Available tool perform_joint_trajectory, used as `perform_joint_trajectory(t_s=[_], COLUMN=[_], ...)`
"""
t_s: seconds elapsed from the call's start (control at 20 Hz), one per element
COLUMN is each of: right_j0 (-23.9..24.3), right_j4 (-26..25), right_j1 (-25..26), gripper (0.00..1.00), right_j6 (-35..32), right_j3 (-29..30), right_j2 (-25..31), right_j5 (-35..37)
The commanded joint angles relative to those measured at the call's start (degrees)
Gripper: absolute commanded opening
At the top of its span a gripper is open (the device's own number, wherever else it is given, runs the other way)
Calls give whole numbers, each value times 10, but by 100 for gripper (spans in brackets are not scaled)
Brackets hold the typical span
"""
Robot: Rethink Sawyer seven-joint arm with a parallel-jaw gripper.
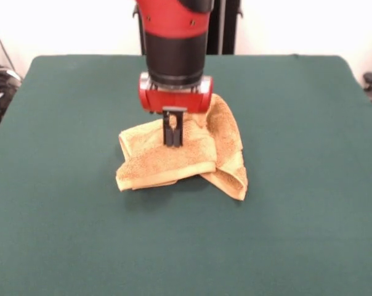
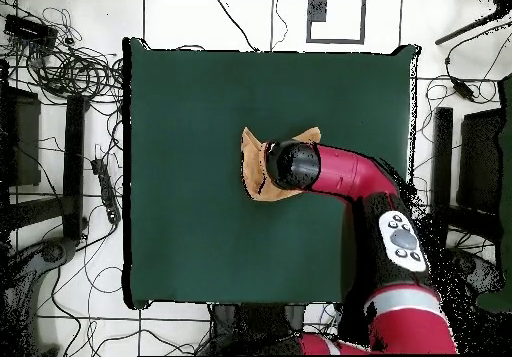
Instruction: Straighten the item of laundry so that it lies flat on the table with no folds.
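Your hand towel (image 1: 185, 153) sits crumpled just above centre frame in the front view, on the green tabletop (image 1: 63, 185). It is doubled over, with a thick fold along its lower edge and another flap hanging lower right, so it's nowhere near flat. The arm (image 1: 175, 43) comes straight down over the heap, likely to grab a layer and pull it open. The tool (image 1: 173, 132) has its fingers pressed close together, tips down by the towel's top layer; whether cloth is actually pinched, you can't tell.
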State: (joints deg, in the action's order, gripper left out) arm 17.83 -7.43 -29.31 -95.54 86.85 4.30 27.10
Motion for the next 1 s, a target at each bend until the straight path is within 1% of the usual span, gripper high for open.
perform_joint_trajectory(t_s=[0.05,0.25,0.4,0.6,1.0], right_j0=[6,14,5,9,11], right_j4=[-20,-35,-45,-48,-69], right_j1=[-30,4,10,8,24], gripper=[0,0,0,0,0], right_j6=[-45,-39,-56,-51,-56], right_j3=[117,105,113,123,118], right_j2=[80,82,68,67,64], right_j5=[-82,-123,-170,-172,-201])
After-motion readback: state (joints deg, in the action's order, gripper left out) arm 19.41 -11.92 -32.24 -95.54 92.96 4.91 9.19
